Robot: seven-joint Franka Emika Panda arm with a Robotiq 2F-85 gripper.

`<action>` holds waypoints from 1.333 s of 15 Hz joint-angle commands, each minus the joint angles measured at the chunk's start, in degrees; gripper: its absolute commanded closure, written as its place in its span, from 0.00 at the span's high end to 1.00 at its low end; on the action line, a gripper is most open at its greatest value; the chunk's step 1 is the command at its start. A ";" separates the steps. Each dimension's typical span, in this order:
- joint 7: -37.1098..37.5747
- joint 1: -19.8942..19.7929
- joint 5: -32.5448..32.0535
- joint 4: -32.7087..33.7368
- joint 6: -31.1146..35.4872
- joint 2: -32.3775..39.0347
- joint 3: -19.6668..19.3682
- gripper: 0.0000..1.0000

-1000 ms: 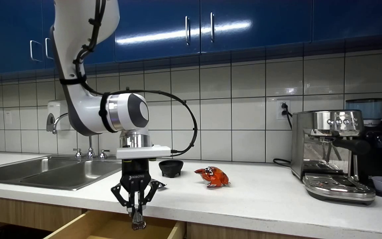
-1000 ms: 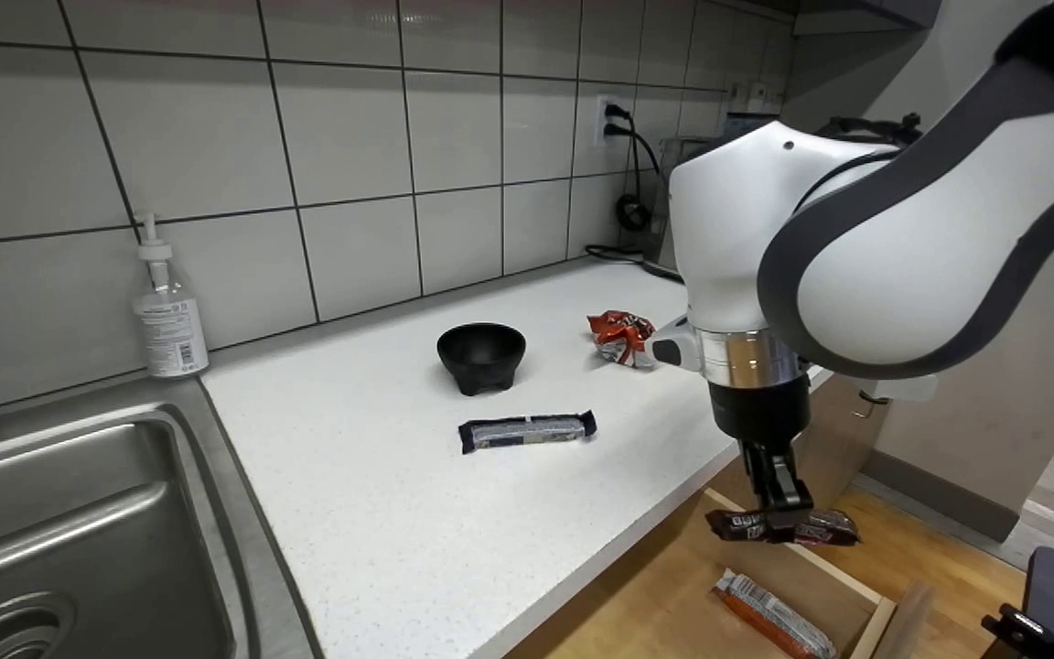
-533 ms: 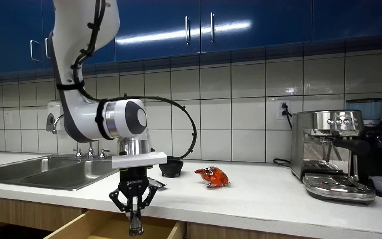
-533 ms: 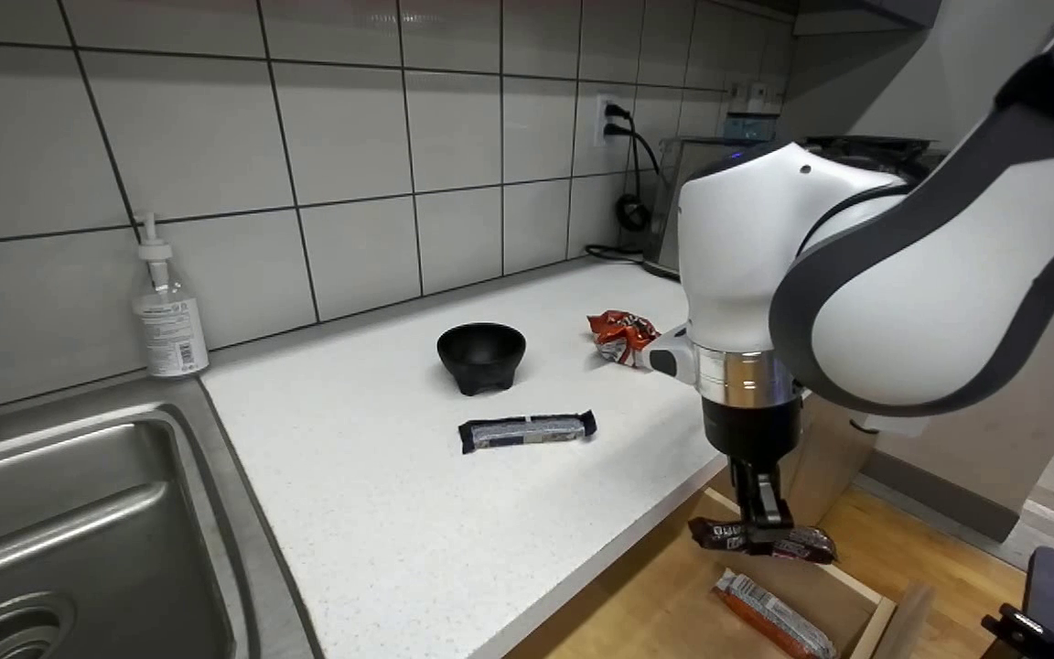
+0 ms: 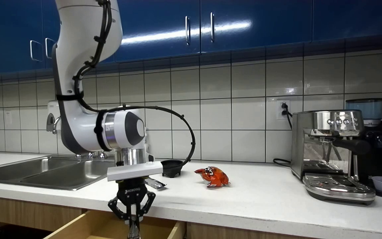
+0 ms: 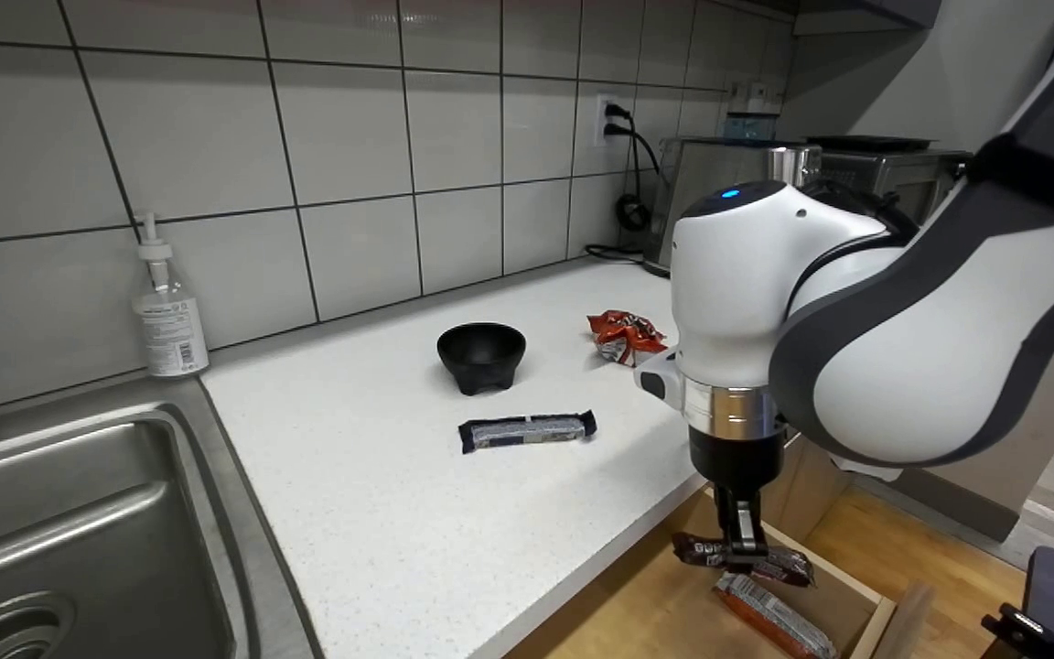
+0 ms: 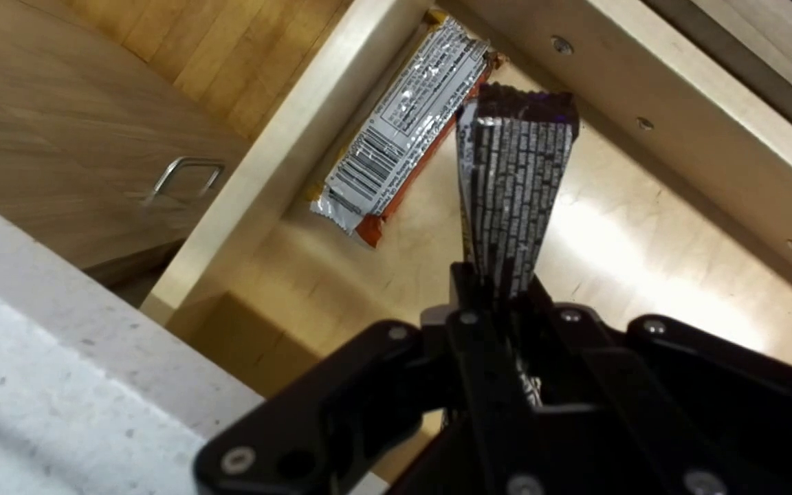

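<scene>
One dark-brown foil-wrapped bar [image 7: 516, 192] clamped in the black jointed claw [image 7: 499, 285]

In an exterior view, the claw points down past the front edge of the white speckled counter [image 5: 260, 202], clenched on the bar, over a pulled-out pale-wood drawer [image 5: 91, 224]. The bar's lower end runs out of view. A crumpled orange-red foil packet [image 5: 212, 177] and a round black footed bowl [image 5: 171, 170] sit on the counter.

In an exterior view, the bar sticks out on both sides of the claw. An orange-and-silver wrapped bar [image 6: 776, 622] lies in the drawer, and a long dark-blue-and-silver wrapped bar [image 6: 527, 430] lies on the counter near the bowl.

In the wrist view, the jaws press the bar from both sides, nearly meeting. It carries rows of small pale print; the orange-and-silver wrapped bar lies along the drawer's wall.
</scene>
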 commanded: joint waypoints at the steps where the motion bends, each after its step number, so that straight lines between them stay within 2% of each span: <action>1: 3.56 0.48 -2.67 1.11 0.93 1.31 -0.88 0.04; 2: 3.85 0.51 -2.92 1.20 0.91 1.50 -0.99 0.04; 3: 4.38 0.61 -3.49 1.17 1.19 1.53 -1.26 0.30; 4: 4.53 0.56 -3.76 1.11 1.27 1.48 -1.35 0.41; 11: 2.90 -0.45 -2.78 -0.12 1.14 -0.58 -1.07 0.94; 13: 1.76 -0.83 -2.08 -0.67 0.89 -1.86 -0.64 1.00; 20: -0.43 -0.88 -1.54 0.79 -3.69 -5.03 -0.32 1.00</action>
